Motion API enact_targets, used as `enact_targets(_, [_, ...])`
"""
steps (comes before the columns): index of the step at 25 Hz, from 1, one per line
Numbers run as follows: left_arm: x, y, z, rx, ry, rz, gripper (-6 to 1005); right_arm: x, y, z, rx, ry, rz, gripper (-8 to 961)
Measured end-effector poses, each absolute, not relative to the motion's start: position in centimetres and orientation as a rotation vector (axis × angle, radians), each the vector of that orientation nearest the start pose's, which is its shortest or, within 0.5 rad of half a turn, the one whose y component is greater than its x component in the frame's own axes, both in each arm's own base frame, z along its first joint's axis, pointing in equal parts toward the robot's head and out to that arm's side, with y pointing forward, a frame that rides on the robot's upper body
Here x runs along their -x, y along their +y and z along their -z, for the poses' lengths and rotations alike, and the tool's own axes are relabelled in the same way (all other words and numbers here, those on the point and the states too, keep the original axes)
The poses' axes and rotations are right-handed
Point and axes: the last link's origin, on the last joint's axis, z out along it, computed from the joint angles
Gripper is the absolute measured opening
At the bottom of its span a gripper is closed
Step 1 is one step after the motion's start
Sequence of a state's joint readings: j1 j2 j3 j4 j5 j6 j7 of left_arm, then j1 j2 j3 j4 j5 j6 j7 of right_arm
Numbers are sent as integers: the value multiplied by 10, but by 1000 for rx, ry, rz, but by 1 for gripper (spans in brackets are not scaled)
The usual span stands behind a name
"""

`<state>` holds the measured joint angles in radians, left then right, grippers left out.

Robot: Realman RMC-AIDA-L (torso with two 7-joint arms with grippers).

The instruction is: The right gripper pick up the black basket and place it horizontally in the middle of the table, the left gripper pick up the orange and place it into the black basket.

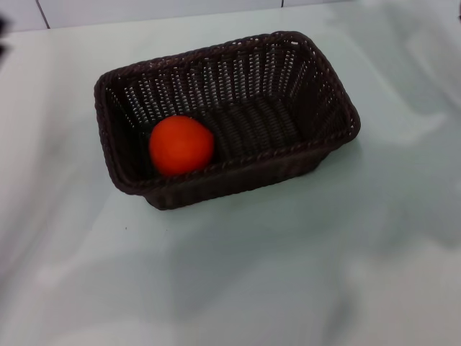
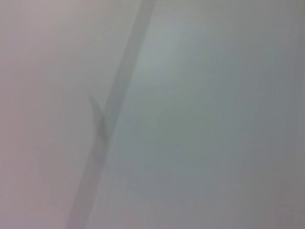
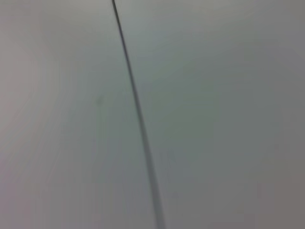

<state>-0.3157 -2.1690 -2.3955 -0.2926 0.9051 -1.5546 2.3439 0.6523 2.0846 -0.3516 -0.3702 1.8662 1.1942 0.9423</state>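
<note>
The black basket stands lengthwise across the middle of the white table in the head view, its right end a little farther back. The orange lies inside the basket at its left end, against the near wall. Neither gripper shows in the head view. The left wrist view and the right wrist view show only a plain pale surface with a thin dark line across it; no fingers, basket or orange show there.
The table's far edge meets a light tiled wall at the back. A small dark shape sits at the far left edge of the head view.
</note>
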Motion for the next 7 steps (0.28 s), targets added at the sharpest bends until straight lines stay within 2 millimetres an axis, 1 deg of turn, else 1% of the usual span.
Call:
enact_targets(3, [321, 267, -32, 1417, -550, 1265, 905, -275, 409, -69, 483, -1672, 1432, 659])
enact_targets(5, [332, 254, -38, 1317, -556, 1252, 905, -278, 406, -66, 409, -1670, 1550, 659])
enact_targets(7, [339, 243, -41, 1262, -561, 1238, 905, -278, 404, -64, 339, -1674, 1633, 659])
